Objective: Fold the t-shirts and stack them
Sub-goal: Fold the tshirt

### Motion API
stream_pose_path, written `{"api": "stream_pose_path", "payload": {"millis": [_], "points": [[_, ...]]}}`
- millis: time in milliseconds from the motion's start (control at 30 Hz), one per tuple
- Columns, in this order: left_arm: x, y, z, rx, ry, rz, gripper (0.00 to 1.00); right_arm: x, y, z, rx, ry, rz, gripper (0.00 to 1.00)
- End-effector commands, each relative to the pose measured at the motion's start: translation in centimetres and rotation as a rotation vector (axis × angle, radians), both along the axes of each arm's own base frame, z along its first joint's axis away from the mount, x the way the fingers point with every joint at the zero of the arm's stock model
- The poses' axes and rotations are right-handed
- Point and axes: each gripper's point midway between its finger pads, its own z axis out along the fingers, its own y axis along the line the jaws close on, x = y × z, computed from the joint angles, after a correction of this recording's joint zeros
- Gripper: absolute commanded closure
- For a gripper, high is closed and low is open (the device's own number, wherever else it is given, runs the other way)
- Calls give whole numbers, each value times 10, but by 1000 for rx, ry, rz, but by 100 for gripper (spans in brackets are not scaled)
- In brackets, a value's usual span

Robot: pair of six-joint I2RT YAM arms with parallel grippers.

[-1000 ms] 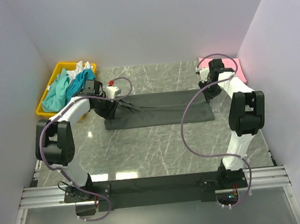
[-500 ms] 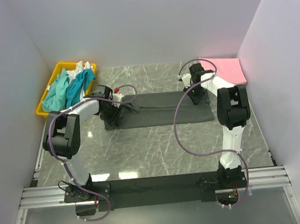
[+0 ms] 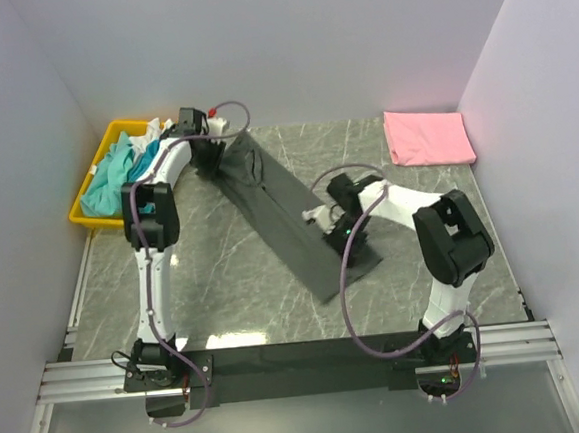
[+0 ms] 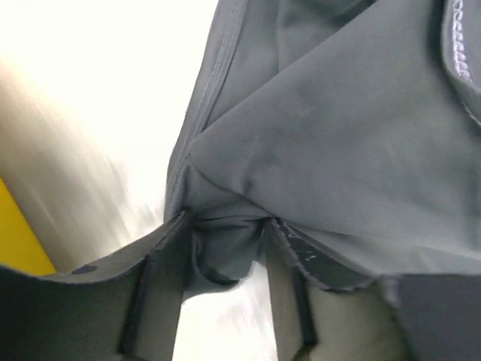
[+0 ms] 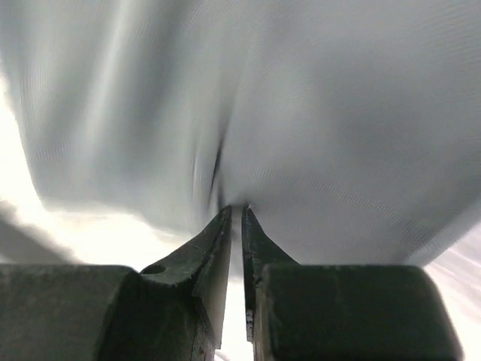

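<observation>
Fabric check from my console: the charcoal t-shirt point(image 3: 284, 212) runs diagonally from upper left to frame centre. My left gripper point(image 4: 225, 226) is part open around its bunched upper end beside the yellow tray point(image 3: 86, 207); my right gripper point(image 5: 234, 210) pinches cloth near its lower end.

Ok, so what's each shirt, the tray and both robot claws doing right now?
dark charcoal grey cloth t-shirt: folded into a long strip, stretched slantwise, pinched at the lower end.
pink cloth t-shirt: folded flat, far right corner.
teal and white cloth t-shirts: crumpled in the tray.
yellow plastic tray: holding those shirts.
left gripper: part open around the grey shirt.
right gripper: shut on the grey shirt.
</observation>
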Motion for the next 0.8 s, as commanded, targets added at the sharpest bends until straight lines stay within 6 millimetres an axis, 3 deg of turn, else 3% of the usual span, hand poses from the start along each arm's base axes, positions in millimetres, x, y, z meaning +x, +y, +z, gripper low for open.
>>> {"api": "stream_pose_path", "payload": {"millis": [0, 33, 100, 133, 167, 200, 233, 267, 367, 533, 667, 767], "points": [[36, -22, 45, -77, -90, -52, 50, -45, 57, 43, 234, 106, 91, 81], [37, -28, 64, -105, -125, -64, 48, -42, 60, 51, 257, 98, 77, 80], [32, -36, 74, -149, -161, -68, 45, -22, 56, 68, 270, 20, 36, 80], [27, -38, 114, -168, -240, -75, 45, -13, 52, 72, 272, -14, 18, 79], [21, -39, 120, -187, -252, -68, 44, -4, 47, 78, 271, -59, 4, 78], [10, -38, 106, -189, -238, -57, 42, 4, 43, 78, 263, -91, -10, 78], [3, -38, 127, -200, -275, -51, 42, 19, 33, 77, 235, -145, -41, 77], [-10, -39, 113, -213, -234, -30, 41, 26, 29, 72, 216, -161, -49, 78], [-25, -53, 116, -279, -208, -19, 41, 44, 27, 56, 171, -187, -59, 79], [-28, -63, 86, -255, -154, 75, 46, 74, 40, 38, 170, -194, -92, 83], [-25, -71, 71, -301, -116, 117, 53, 74, 48, 18, 157, -146, -95, 87], [-18, -69, 61, -288, -115, 143, 57, 60, 52, 3, 134, -99, -79, 90]]}}
